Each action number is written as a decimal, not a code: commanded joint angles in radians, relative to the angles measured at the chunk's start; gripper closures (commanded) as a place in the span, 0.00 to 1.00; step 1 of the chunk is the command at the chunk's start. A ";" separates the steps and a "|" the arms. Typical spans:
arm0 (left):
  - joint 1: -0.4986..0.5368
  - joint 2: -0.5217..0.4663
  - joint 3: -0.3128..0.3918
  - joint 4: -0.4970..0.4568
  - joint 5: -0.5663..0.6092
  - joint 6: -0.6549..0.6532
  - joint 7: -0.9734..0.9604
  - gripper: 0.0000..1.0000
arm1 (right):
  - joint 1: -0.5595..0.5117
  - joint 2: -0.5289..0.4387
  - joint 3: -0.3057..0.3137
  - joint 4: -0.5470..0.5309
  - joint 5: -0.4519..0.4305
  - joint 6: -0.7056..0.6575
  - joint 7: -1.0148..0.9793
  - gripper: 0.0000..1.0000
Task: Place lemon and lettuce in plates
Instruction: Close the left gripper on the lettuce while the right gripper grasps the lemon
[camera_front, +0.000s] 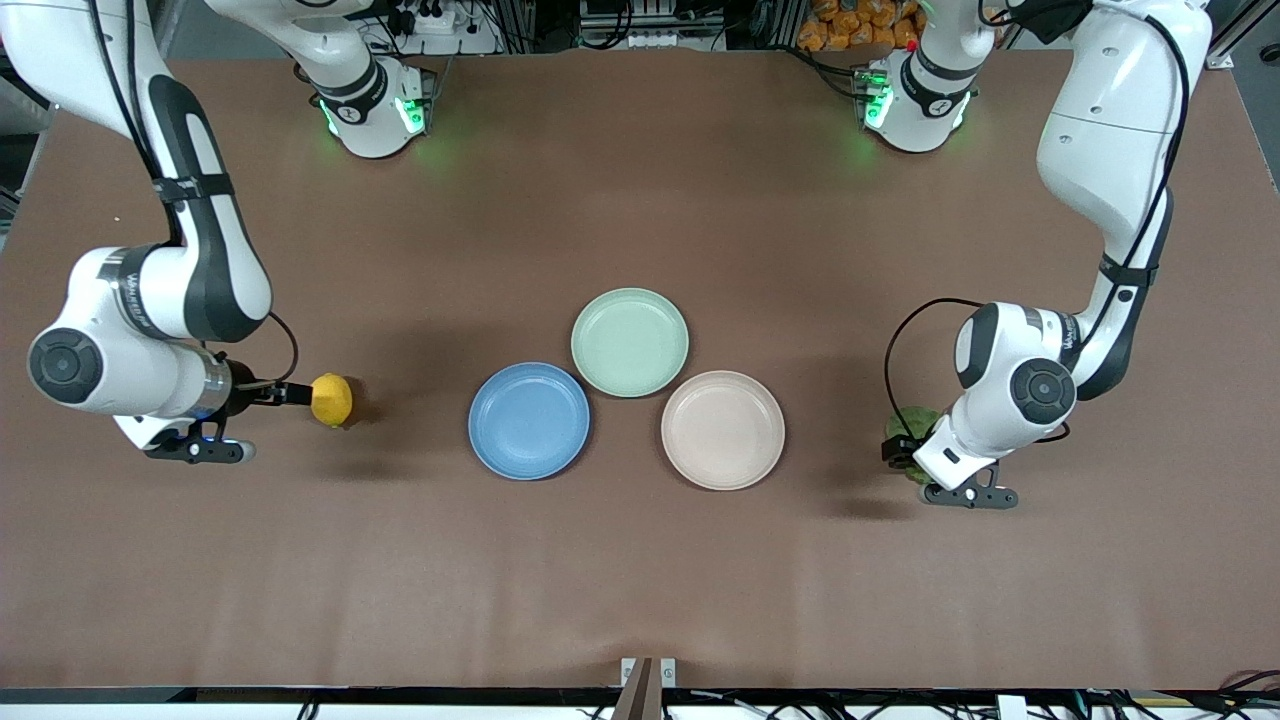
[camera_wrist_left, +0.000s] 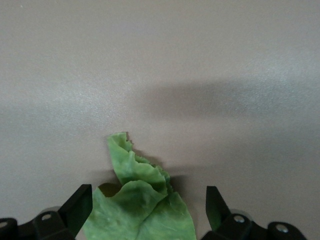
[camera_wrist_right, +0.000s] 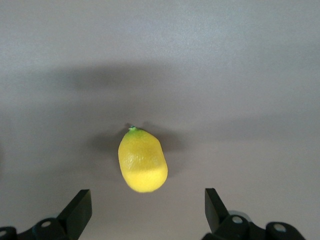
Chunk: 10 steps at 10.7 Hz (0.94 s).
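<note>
Right now both arms are lining up their picks. The right gripper, fingers apart, is still high up, coming down toward the lemon at the right arm's end of the table; it should centre on the fruit before closing. The left gripper, also spread, straddles the lettuce near the cream plate; the blue plate lies toward the lemon.

Both arms have glossy white shells with black joint bands and round grey-black caps at the wrist joints. Thin black cables run along each, strapped on. The bases glow green. Small grey lettering marks each forearm. The black fingers are wedge-shaped, with silver screws at their roots.
</note>
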 joint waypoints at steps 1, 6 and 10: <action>0.010 0.009 -0.002 -0.019 0.015 0.006 -0.006 0.00 | 0.009 -0.033 0.000 -0.108 0.014 0.115 -0.008 0.00; 0.012 0.026 0.000 -0.037 0.013 0.008 -0.006 0.35 | 0.025 -0.030 0.000 -0.220 0.012 0.290 -0.008 0.00; 0.010 0.007 -0.002 -0.037 0.013 0.003 -0.012 1.00 | 0.031 -0.019 -0.002 -0.257 0.012 0.356 -0.008 0.00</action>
